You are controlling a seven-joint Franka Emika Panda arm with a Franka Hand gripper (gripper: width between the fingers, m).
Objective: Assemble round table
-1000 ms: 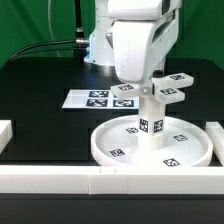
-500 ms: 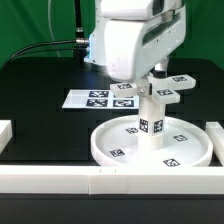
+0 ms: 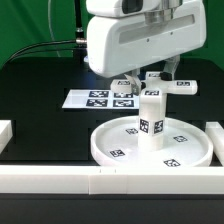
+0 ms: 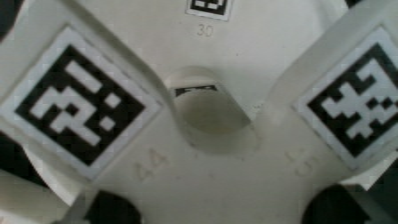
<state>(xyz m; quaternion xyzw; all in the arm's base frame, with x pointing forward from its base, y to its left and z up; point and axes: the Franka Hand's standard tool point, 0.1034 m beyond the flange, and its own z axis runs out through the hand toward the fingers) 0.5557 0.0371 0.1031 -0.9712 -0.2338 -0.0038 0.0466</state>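
Arm (image 3: 140, 40) upright, low over the disc (image 3: 105, 152) centre. Pincer (image 3: 152, 80) is at the cross (image 3: 165, 90), which is level with the top of the leg (image 3: 150, 122) standing on the disc. It is gripping the cross. The wrist view shows two of the cross's (image 4: 196, 120) tags and its centre hollow. Disc rim lies near the front rail (image 3: 50, 178). Counter (image 3: 35, 100) open toward the exterior view's left.

Cross pc (image 3: 184, 88) atop leg (image 3: 150, 122) standing in disc (image 3: 101, 150).
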